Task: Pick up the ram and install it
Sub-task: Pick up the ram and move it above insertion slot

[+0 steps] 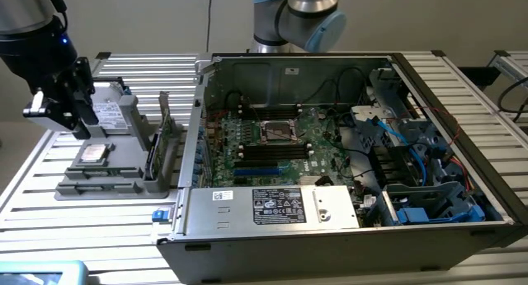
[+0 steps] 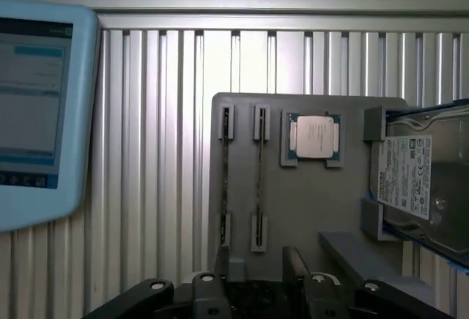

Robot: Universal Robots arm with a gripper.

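Gripper (image 2: pixel 258 260) jaws are part open, holding nothing, over the flat grey plastic parts tray (image 2: pixel 308 209). Its target, the long thin dark ram stick (image 2: pixel 259 180), sits edge-up in a tray slot, about 5 o'clock from the gripper in the exterior view. Long axis runs 9-to-3, lined up between the fingers.

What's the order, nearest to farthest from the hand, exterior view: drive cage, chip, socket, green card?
1. Chip, on tray by the hand.
2. Green card, upright at tray's edge.
3. Socket, middle of the case.
4. Drive cage, exterior view's right.
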